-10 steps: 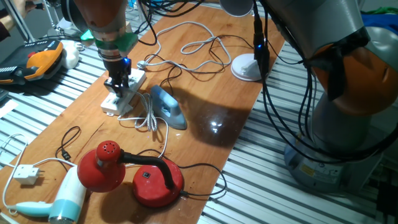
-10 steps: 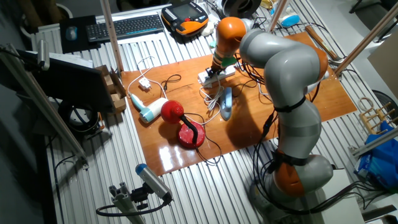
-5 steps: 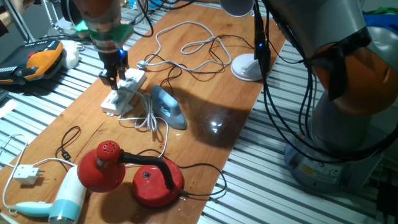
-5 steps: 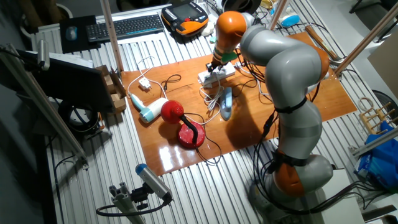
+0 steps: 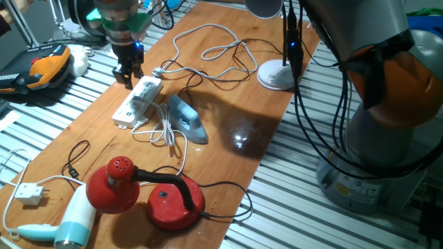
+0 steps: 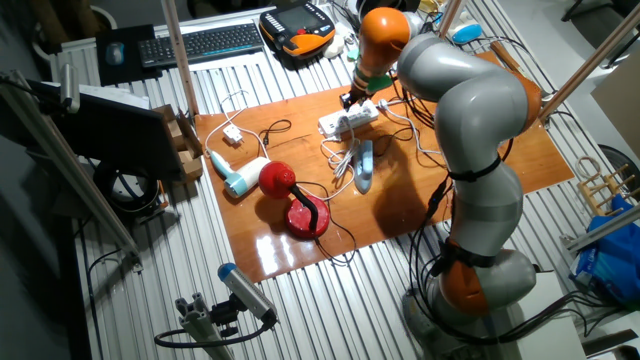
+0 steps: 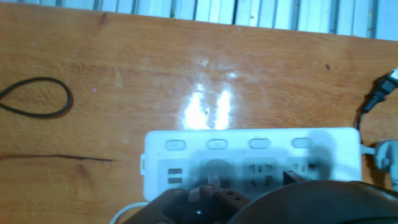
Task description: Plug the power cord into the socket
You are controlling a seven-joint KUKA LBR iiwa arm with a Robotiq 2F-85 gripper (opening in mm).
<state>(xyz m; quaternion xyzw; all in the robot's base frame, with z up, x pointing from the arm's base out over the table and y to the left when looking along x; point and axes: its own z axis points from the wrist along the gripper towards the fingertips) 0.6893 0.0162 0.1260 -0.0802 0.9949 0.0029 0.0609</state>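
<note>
Start with the big grey and orange arm (image 6: 470,130), which reaches across the wooden table (image 5: 235,149) so its gripper (image 5: 129,71) hangs just above the far end of the socket (image 5: 138,102), at about eleven o'clock from the blue iron (image 5: 187,119). The fingers are parted, about half open; nothing shows between them. The socket (image 7: 252,163) lies flat, outlets up, ready to take a plug. The power cord (image 5: 166,131) loops beside the iron, its plug end lying near the socket's near end, seemingly in an outlet, though that is too small to confirm. No brand or writing is readable anywhere.
</note>
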